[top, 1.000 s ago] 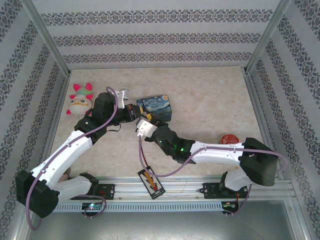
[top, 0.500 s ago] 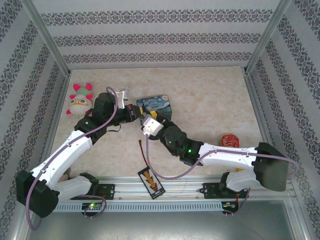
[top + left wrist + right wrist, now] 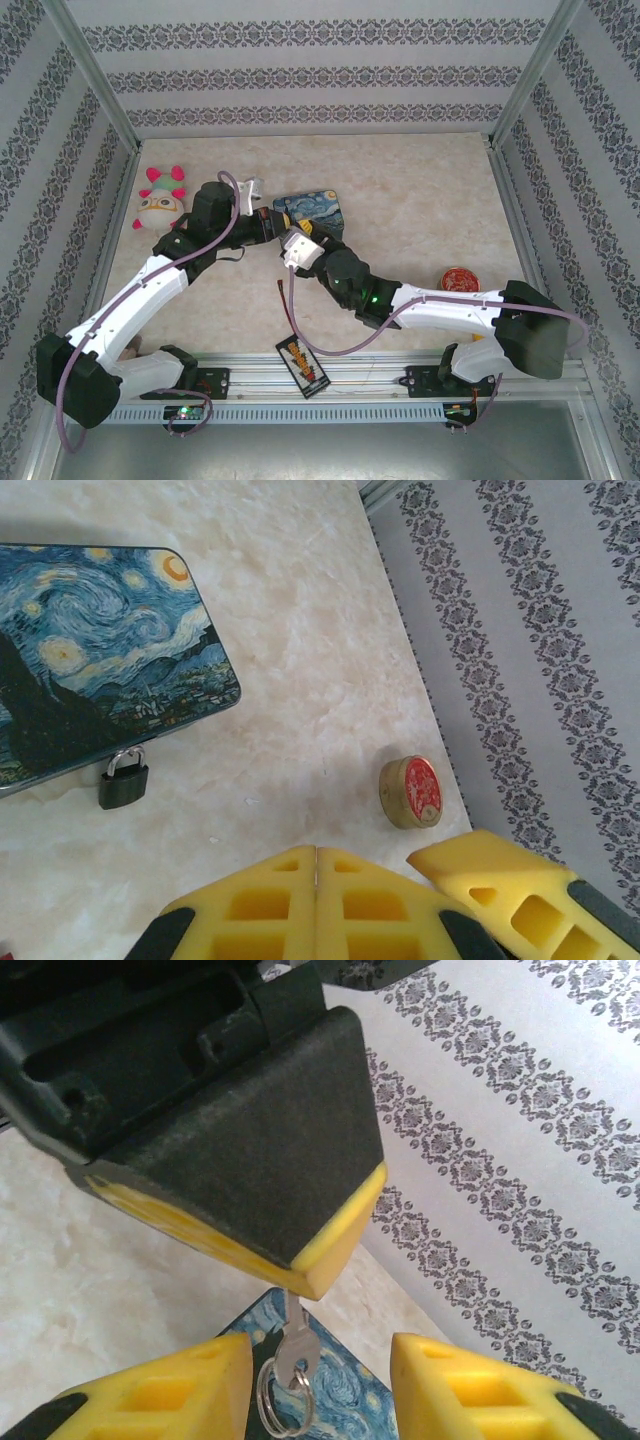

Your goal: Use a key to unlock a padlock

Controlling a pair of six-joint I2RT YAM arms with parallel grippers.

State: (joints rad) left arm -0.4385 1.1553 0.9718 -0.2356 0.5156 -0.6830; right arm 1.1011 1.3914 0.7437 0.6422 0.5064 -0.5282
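Key held in the air, padlock beside the painted tin

Nearest the arm bases lies a black pack (image 3: pixel 301 366) with an orange label, and a little further in, to the right, a small round red-lidded tin (image 3: pixel 459 279). Beyond that the left gripper (image 3: pixel 308 1278) is clamped on a key (image 3: pixel 292 1345), which hangs with its ring (image 3: pixel 283 1400) between the parted fingers of the right gripper (image 3: pixel 320 1355). Past them the padlock (image 3: pixel 123 783) lies on the table (image 3: pixel 300 680), just beside the edge of the painted tin (image 3: pixel 100 640). A plush toy (image 3: pixel 160 203) sits far left.

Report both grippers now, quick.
Left gripper: closed, holding the key.
Right gripper: open, one finger on either side of the key, not gripping.
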